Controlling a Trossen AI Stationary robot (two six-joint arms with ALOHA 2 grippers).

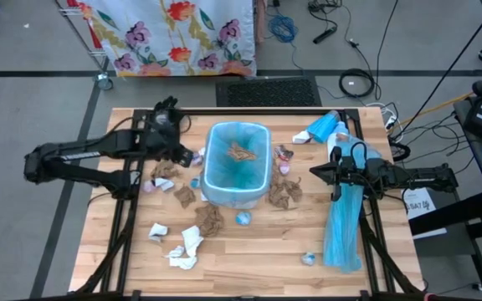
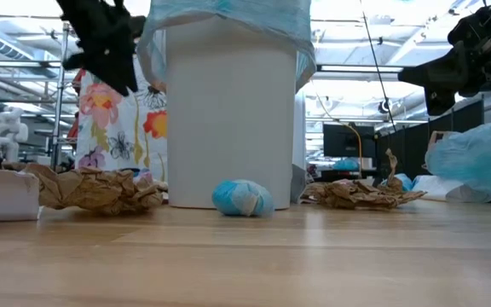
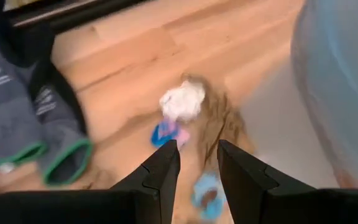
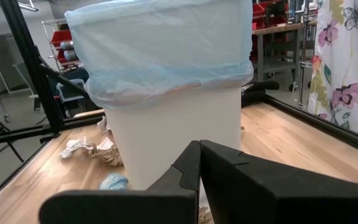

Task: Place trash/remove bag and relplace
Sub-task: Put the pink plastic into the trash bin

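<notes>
A white bin lined with a light-blue bag stands upright at mid-table, with a brown paper wad inside. More trash lies on the table around it: brown wads, white tissue and blue scraps. My left gripper hangs open by the bin's left side, slanting down over a white wad, brown paper and blue scraps, with nothing between its fingers. My right gripper is shut and level to the right of the bin, pointing at it.
A long light-blue plastic strip lies along the table's right side under my right arm. A blue bundle sits at the far right. Brown wads lie against the bin's right side. Black frame rails run along both table sides.
</notes>
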